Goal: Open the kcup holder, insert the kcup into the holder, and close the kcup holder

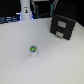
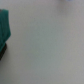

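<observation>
the kcup holder is sitting shut on the counter, the kcup standing well apart; a finger is showing at the wrist view's left edge. opening looks first, calling for reaching a drawer front.

Your black kcup holder sits at two o'clock in the exterior view, both drawer fronts closed; the green-topped kcup stands upright near center, well apart.
</observation>
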Robot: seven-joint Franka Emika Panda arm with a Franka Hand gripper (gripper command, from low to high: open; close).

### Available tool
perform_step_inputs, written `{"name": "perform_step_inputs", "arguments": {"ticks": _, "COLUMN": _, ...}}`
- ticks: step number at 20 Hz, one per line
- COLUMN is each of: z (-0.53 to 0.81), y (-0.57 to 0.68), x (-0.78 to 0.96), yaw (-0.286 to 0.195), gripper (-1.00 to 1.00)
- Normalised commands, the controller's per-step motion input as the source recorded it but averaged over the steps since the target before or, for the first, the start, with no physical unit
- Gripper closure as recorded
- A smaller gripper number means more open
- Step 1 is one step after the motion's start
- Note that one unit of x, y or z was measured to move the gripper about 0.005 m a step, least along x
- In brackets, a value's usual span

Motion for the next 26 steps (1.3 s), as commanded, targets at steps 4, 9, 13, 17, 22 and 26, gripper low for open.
{"name": "perform_step_inputs", "arguments": {"ticks": 4, "z": 0.08, "y": 0.55, "x": -0.19, "yaw": -0.140, "gripper": -1.00}}
{"name": "perform_step_inputs", "arguments": {"ticks": 9, "z": 0.03, "y": 0.68, "x": -0.23, "yaw": -0.177, "gripper": -1.00}}
{"name": "perform_step_inputs", "arguments": {"ticks": 13, "z": 0.00, "y": 0.66, "x": -0.20, "yaw": -0.198, "gripper": -1.00}}
{"name": "perform_step_inputs", "arguments": {"ticks": 17, "z": -0.05, "y": 0.66, "x": -0.21, "yaw": -0.189, "gripper": -1.00}}
{"name": "perform_step_inputs", "arguments": {"ticks": 22, "z": -0.13, "y": 0.66, "x": -0.25, "yaw": -0.178, "gripper": -1.00}}
{"name": "perform_step_inputs", "arguments": {"ticks": 26, "z": -0.22, "y": 0.64, "x": -0.27, "yaw": -0.167, "gripper": -1.00}}
